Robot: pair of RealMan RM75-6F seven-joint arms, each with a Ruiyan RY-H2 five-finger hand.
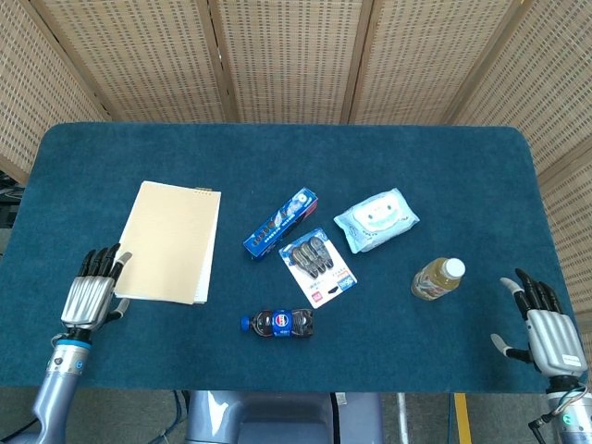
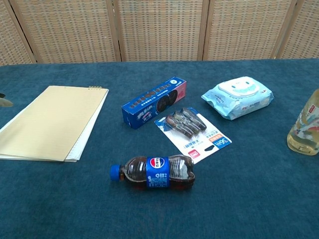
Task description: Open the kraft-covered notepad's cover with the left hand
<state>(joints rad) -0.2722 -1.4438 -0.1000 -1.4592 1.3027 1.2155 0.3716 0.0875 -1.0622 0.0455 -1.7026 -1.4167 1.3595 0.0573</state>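
Both the left robot hand [image 1: 91, 294] and right robot hand [image 1: 544, 333] hover empty, fingers spread.

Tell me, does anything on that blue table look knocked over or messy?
Only the cola bottle looks odd: it lies on its side near the front edge, while the yellow drink bottle stands upright. Nothing has spilled. The notepad lies flat and closed.
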